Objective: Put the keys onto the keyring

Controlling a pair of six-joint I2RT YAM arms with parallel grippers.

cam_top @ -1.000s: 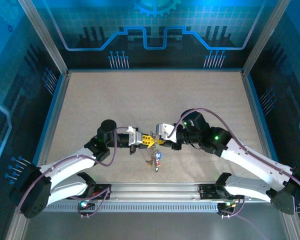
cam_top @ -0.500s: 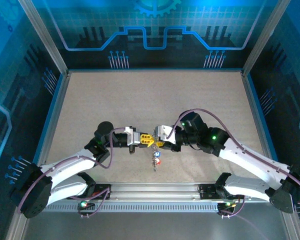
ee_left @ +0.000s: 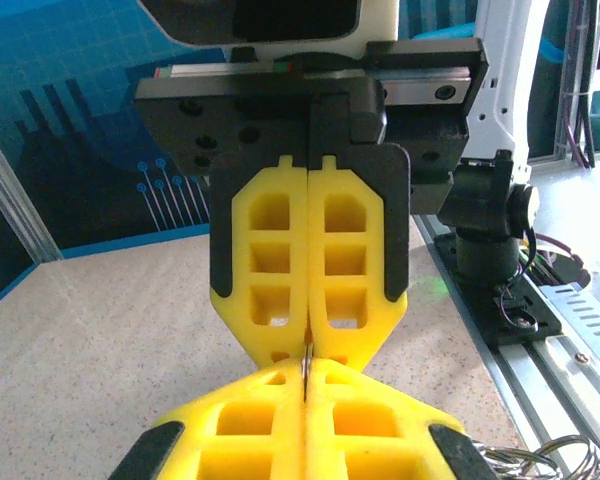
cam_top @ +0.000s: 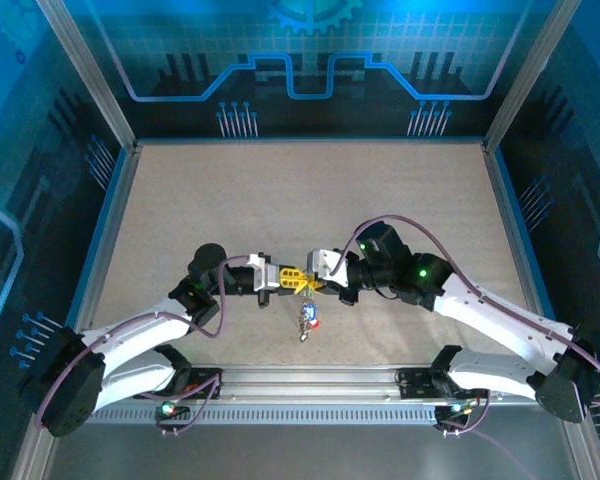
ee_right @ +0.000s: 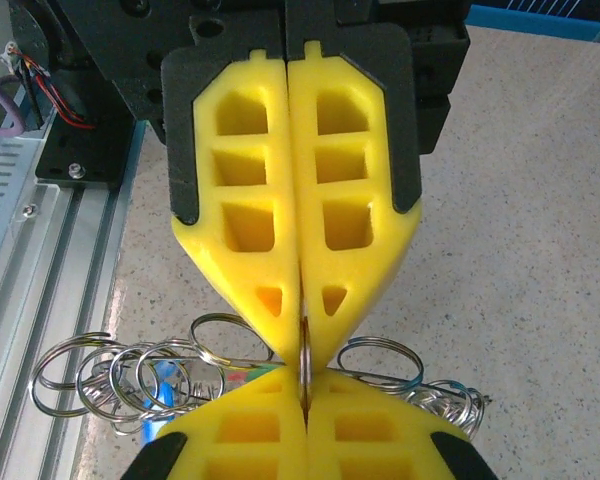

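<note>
My two grippers meet tip to tip above the table's near middle. The left gripper (cam_top: 292, 276) is shut on the keyring (ee_left: 305, 366), a thin silvery ring seen edge-on between its yellow fingers. Facing it, the right gripper (cam_top: 316, 283) is shut on the same keyring (ee_right: 303, 345). In the left wrist view the left gripper (ee_left: 305, 372) touches the right gripper (ee_left: 307, 350). The right wrist view has the right gripper (ee_right: 303, 385) below the left gripper (ee_right: 300, 355). The keys (cam_top: 307, 318), with blue and red tags, hang below the tips. Small split rings (ee_right: 110, 375) spread to either side.
The speckled beige table (cam_top: 310, 200) stretches away behind the grippers. The metal rail (cam_top: 310, 385) carrying both arm bases runs along the near edge, clear of the hanging bunch. Blue walls close in the far side and both flanks.
The right gripper's jaws have closed onto the keyring. The right gripper has moved slightly, and the hanging bunch has shifted a little to the left.
</note>
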